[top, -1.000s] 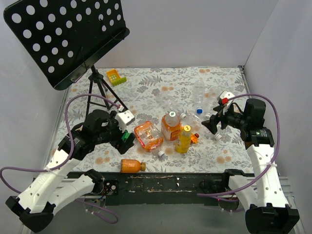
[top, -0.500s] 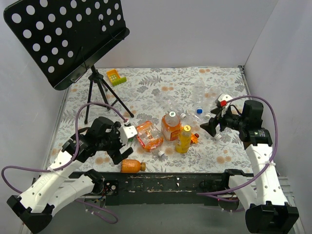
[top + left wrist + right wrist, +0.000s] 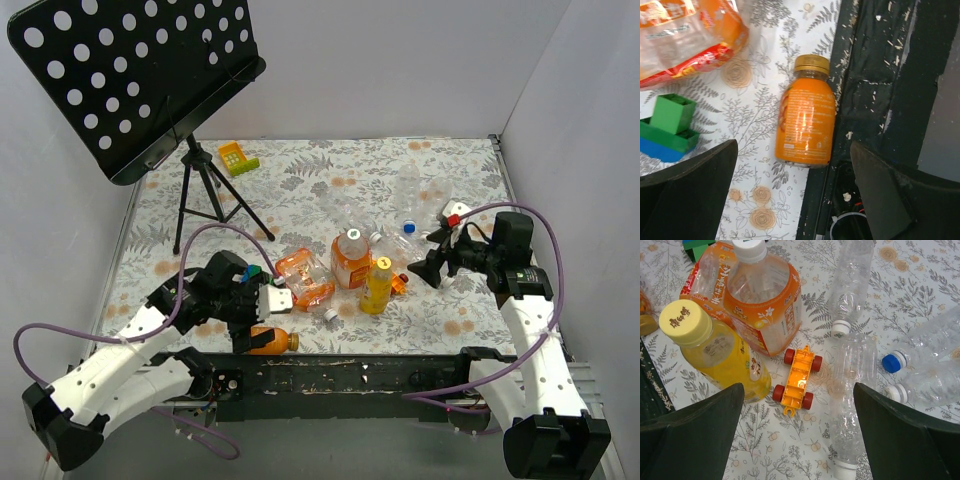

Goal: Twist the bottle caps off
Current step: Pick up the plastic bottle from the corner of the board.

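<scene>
Left gripper [image 3: 793, 145] gapes empty over the near orange bottle [image 3: 806, 122], gold cap [image 3: 811, 63] clear from its wrist and from above; right gripper [image 3: 799, 386] wide, empty.

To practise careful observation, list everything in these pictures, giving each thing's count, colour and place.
music stand: one, black, back left.
yellow-green toy: one, at the back.
clear bottles: at least four, lying at the right, white caps, one blue cap.
orange bottle: one, upright at the centre, white cap.
yellow bottle: one, upright beside it, yellow cap.
crushed bottle: one, orange label, lying left of centre.
small orange bottle: one, gold cap, lying at the near edge.
toy car: one, orange, by the yellow bottle.
block: one, green and blue, beside the crushed bottle.
table: one, floral cover.
left gripper: open, over the small orange bottle.
right gripper: open, near the toy car.
</scene>
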`<state>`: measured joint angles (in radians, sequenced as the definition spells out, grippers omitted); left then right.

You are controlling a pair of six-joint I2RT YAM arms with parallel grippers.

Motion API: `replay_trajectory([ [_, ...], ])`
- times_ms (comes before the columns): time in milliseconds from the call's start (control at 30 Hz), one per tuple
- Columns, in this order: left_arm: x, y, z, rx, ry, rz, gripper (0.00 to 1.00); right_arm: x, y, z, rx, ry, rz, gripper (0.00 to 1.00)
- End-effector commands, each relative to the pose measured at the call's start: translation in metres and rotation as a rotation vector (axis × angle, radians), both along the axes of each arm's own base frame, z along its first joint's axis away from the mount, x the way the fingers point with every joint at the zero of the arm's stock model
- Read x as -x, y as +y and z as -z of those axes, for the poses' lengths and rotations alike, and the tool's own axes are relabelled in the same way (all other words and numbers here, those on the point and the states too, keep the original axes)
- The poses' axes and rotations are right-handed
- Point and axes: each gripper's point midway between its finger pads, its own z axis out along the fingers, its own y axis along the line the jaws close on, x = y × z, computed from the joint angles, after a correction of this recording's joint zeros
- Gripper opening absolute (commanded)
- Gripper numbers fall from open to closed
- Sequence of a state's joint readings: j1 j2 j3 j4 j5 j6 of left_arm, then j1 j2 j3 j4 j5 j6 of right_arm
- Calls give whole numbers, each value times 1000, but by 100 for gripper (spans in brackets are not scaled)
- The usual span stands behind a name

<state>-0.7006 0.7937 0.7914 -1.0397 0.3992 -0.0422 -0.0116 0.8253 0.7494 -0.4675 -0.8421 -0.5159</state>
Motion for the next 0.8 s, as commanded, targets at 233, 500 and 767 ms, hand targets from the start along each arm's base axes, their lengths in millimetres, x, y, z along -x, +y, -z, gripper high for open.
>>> replay_trajectory([
  [233, 22, -12, 34, -34, 48, 179, 94, -1, 5, 1, -17, -32, -42, 98],
  [500, 9, -15, 57, -100, 20, 157, 94, -1, 5, -1, -16, -39, -42, 98],
  [767, 10, -12, 87, -185, 18, 153, 93, 0, 5, -2, -16, -38, -42, 98],
])
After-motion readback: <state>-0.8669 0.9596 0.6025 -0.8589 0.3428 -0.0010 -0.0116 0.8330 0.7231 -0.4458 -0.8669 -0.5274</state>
